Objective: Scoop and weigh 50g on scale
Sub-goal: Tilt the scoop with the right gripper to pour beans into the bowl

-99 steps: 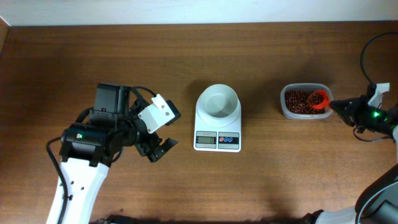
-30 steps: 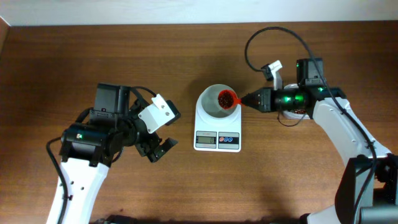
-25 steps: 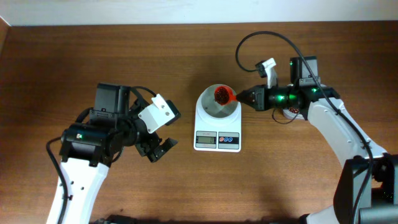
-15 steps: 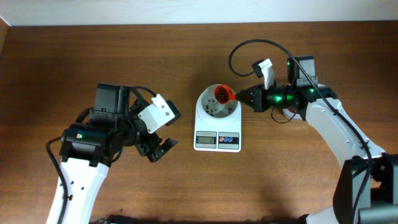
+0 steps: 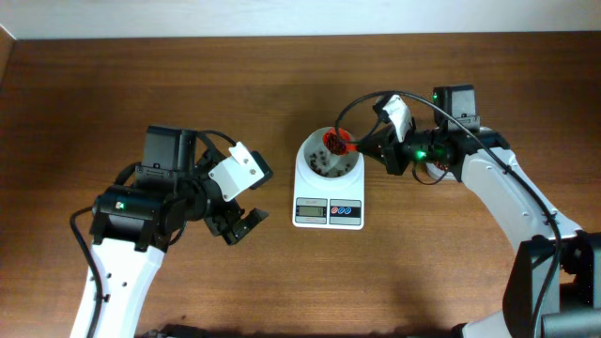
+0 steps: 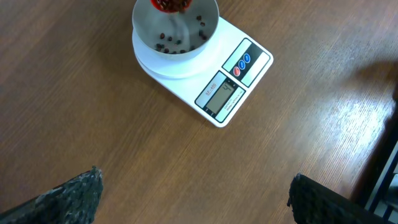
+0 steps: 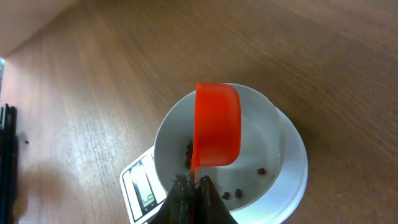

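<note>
The white scale [image 5: 329, 202] stands mid-table with its round bowl [image 5: 317, 169] on top. My right gripper [image 5: 373, 148] is shut on the handle of a red scoop [image 5: 336, 143], which is tipped on its side over the bowl's far rim. Several red beans [image 6: 166, 42] lie scattered in the bowl [image 6: 144, 34]. In the right wrist view the scoop [image 7: 217, 124] hangs over the bowl [image 7: 283, 168], and the shut gripper [image 7: 194, 190] pinches its handle. My left gripper [image 5: 239, 223] is open and empty, left of the scale; its fingertips [image 6: 81, 193] frame bare wood below the scale [image 6: 231, 87].
The right arm [image 5: 498, 183] reaches in from the right edge, with a black cable [image 5: 352, 105] looping above the bowl. The left arm [image 5: 122, 235] fills the lower left. Bare wooden tabletop [image 5: 282, 282] lies in front of the scale.
The right gripper has rolled the scoop from upright to tipped above the bowl, and beans have dropped into the bowl. The left arm has not moved.
</note>
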You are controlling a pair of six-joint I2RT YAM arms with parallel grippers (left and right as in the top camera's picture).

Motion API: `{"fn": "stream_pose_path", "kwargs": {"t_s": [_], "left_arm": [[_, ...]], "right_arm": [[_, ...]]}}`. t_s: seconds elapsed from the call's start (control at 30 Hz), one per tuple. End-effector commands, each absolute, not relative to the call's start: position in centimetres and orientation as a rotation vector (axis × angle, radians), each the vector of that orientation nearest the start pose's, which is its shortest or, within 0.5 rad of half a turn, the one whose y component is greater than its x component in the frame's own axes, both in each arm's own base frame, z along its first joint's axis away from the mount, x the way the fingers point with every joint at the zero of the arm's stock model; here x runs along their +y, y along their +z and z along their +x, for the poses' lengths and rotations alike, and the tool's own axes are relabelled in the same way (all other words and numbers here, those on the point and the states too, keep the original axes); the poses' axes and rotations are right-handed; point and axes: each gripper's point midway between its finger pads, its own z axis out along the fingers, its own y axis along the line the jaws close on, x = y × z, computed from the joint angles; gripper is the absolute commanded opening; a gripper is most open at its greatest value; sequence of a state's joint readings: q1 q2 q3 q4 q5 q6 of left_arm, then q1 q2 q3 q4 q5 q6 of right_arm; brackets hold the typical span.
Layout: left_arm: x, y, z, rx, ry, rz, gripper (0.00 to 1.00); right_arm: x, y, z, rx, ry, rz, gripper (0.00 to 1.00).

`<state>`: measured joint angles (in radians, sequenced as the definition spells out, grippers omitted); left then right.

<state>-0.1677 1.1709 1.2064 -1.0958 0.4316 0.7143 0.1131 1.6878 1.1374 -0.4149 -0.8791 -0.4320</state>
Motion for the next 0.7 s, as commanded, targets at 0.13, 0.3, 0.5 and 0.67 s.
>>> {"fn": "stream_pose_path", "kwargs": {"t_s": [0.13,0.3,0.5,0.67], "left_arm": [[-11.8,23.2,25.9,2.199,-0.368,1.188,0.99],[-11.8,23.2,25.9,2.199,-0.368,1.188,0.99],[-11.8,23.2,25.9,2.199,-0.368,1.188,0.99],[-11.8,23.2,25.9,2.199,-0.368,1.188,0.99]], "right_arm": [[18.0,14.2,37.6,2.078,0.92,-0.97,0.04],[18.3,14.6,37.2,2.05,0.961,-0.984,0.04],[18.5,15.0,37.3,1.997,0.949,-1.023,0.04],[18.1,14.5,37.8,2.018,0.895,-1.022,0.04]]}}
